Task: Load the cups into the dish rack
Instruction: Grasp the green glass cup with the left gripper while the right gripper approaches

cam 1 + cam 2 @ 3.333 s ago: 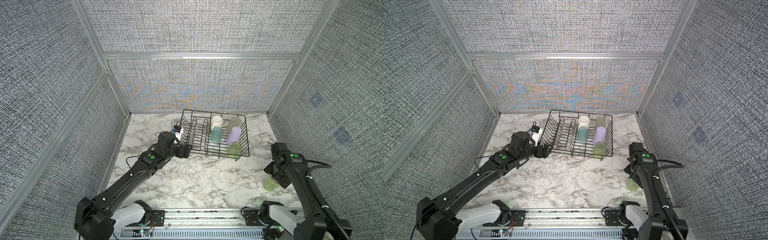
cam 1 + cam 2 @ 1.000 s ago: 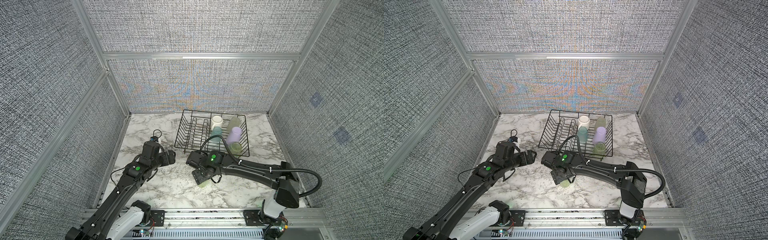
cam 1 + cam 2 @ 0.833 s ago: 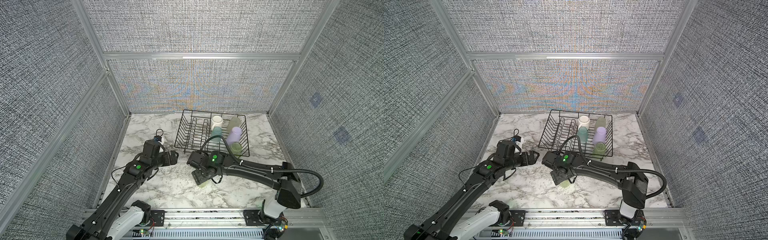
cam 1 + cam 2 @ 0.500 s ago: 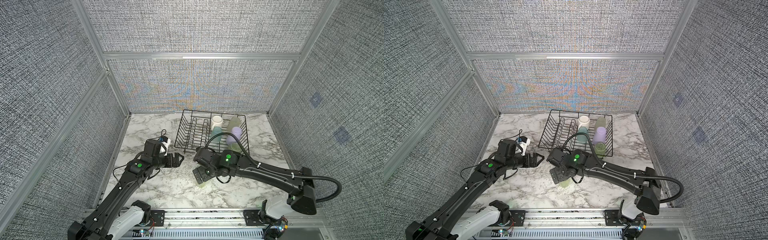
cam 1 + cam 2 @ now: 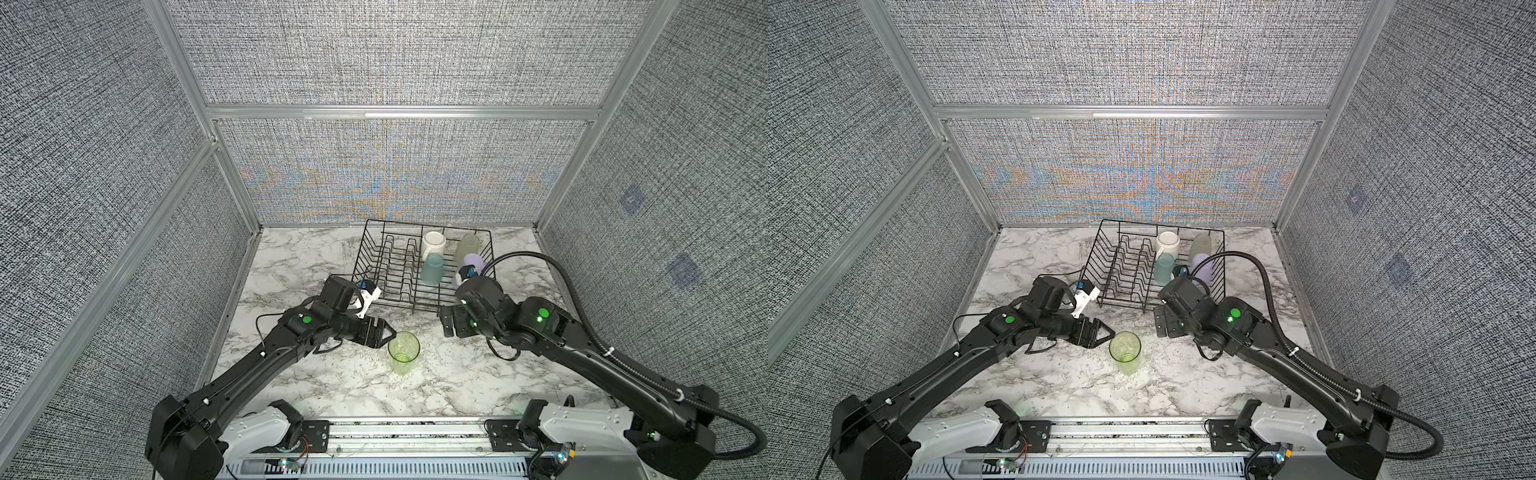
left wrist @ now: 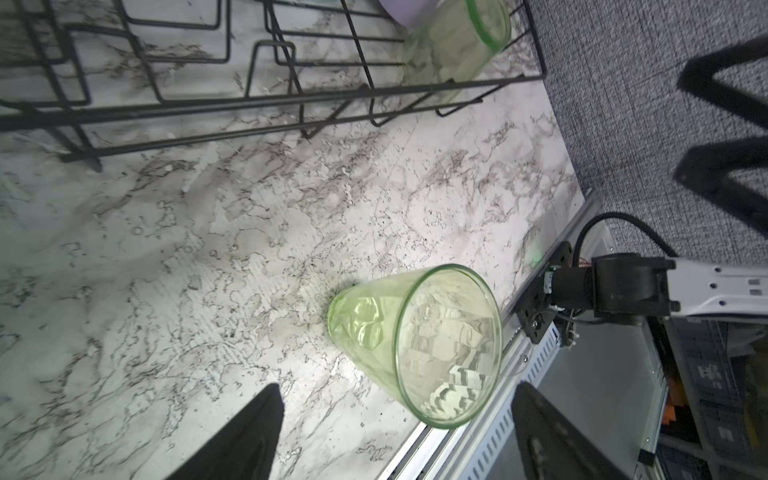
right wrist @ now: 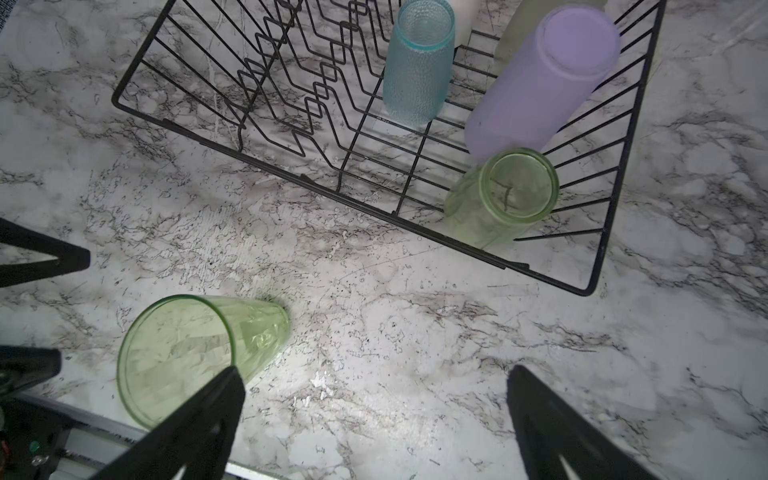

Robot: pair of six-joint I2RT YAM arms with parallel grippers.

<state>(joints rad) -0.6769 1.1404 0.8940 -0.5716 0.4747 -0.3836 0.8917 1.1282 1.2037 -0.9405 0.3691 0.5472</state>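
Though invisible overhead, wrist-view green tumbler (image 7: 503, 199)

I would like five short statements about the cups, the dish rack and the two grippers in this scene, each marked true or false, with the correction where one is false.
1. A green tumbler stands upright on the marble table, outside the dish rack. True.
2. The right gripper holds the green tumbler. False: its jaws are wide open and empty, and the tumbler stands apart from it.
3. The lavender cup is inside the dish rack. True.
4. The teal cup lies on the table beside the rack. False: it is inside the rack, next to the lavender cup.
5. The left gripper is shut. False: its jaws stand wide open, close beside the green tumbler.
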